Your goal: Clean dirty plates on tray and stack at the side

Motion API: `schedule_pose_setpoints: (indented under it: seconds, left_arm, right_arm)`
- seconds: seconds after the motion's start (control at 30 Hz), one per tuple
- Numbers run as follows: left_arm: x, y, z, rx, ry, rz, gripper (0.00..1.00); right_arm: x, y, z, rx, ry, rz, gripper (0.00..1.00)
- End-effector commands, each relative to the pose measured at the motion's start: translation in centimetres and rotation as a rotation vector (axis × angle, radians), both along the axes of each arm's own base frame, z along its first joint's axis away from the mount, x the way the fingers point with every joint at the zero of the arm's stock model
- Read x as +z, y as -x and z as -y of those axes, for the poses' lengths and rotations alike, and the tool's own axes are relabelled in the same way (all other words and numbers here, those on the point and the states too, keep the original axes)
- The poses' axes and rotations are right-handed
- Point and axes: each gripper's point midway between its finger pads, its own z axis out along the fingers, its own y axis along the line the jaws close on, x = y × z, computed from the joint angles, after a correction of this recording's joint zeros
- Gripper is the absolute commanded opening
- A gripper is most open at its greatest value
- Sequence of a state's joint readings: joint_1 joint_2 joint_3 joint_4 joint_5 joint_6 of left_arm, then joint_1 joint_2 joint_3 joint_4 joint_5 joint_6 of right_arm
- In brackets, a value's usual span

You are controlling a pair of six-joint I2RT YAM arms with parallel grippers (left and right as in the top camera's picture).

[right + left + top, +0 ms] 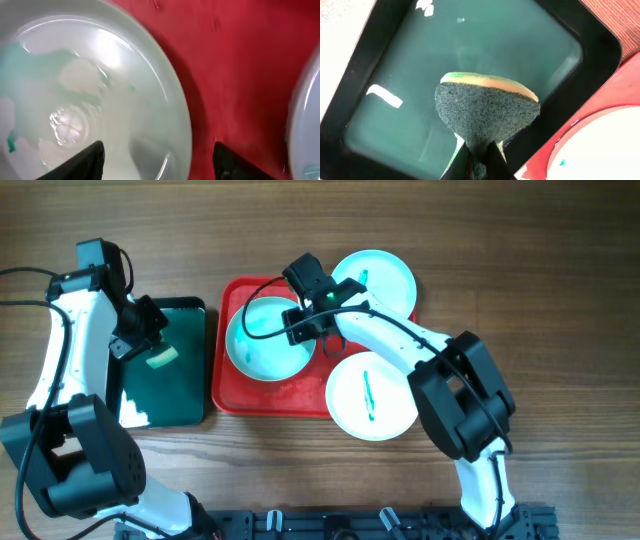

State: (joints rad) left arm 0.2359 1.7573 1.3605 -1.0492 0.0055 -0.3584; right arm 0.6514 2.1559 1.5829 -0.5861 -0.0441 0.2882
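Over table centre: red tray (280,395) holding left plate (262,348) wholly inside, upper plate (385,275) at far right corner, lower plate (385,410) overhanging near rim. Note teal smear (368,393) plain on lower plate, with similar marks on the other two.

Above right edge of left plate: right gripper (157,150), jaws spread, one finger over plate, other over bare red floor. Contact with rim not discernible.

Beside red tray, over green tray (180,390): left gripper (480,157) clamped on sponge (487,107), dark scouring face toward wrist camera, yellow layer behind.

Step in hand, as judged: securing left plate by its rim so that wiping can begin.
- Lower spread jaws squarely astride rim before closing; avoid pushing plate sideways into upper plate just beside it.
- Pinch firmly enough to stop sliding, since a glazed rim probably slips.
- Bring sponge across only once plate is steady.
- Press scouring face flat and sweep through whole smear, outward from centre.
- Keep the two wrists apart over the small plate.
- Watch lower plate, liable to tip off near rim if tray is jolted.

Brands, labels, writing: none legible on plates, trays, sponge or arms.
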Motion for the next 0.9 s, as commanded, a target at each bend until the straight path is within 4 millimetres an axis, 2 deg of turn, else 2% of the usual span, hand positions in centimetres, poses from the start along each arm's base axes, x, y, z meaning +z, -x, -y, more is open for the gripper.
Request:
schedule_pose_setpoints:
  seconds: [0.0,0.03,0.07,0.1,0.17,0.33,0.47,0.57,0.67,0.73,0.87]
  left_arm:
    - [-0.3,0.1,0.1,0.019,0.016,-0.005,0.04]
    - [-0.3,0.0,0.1,0.019,0.015,-0.003,0.04]
    - [-0.3,-0.1,0.1,0.019,0.015,0.000,0.04]
    - [-0.3,-0.1,0.1,0.019,0.014,0.004,0.04]
    - [-0.3,-0.4,0.0,0.019,0.012,0.012,0.04]
    - [-0.3,-0.4,0.0,0.018,0.011,0.016,0.04]
    - [-0.3,-0.5,0.0,0.018,0.010,0.017,0.04]
    - [-0.2,-0.9,0.1,0.013,0.007,0.032,0.04]
    - [-0.2,-1.3,0.8,-0.011,0.005,0.041,0.04]
    - [-0.1,-1.8,2.2,-0.055,0.003,0.050,0.04]
    - [-0.1,-2.3,4.2,-0.111,0.004,0.060,0.04]
  right_arm:
    - [1.2,-1.2,-0.2,0.066,-0.007,0.073,0.61]
    - [0.7,-1.1,-0.2,0.058,-0.005,0.063,0.57]
    - [0.0,-0.9,-0.1,0.051,-0.001,0.046,0.45]
    - [-0.6,-0.7,0.0,0.034,0.001,0.030,0.41]
    - [-1.8,-0.5,0.6,-0.003,0.017,0.003,0.39]
    - [-2.1,-0.2,1.2,-0.075,0.028,-0.028,0.34]
    - [-2.7,0.9,2.0,-0.238,0.017,-0.116,0.14]
    - [-3.0,1.8,2.5,-0.319,0.021,-0.168,0.06]
    - [-4.0,2.7,2.5,-0.358,0.019,-0.231,0.04]
    - [-4.7,3.7,2.0,-0.343,0.001,-0.289,0.04]
    - [-4.6,3.5,1.8,-0.305,-0.003,-0.275,0.04]
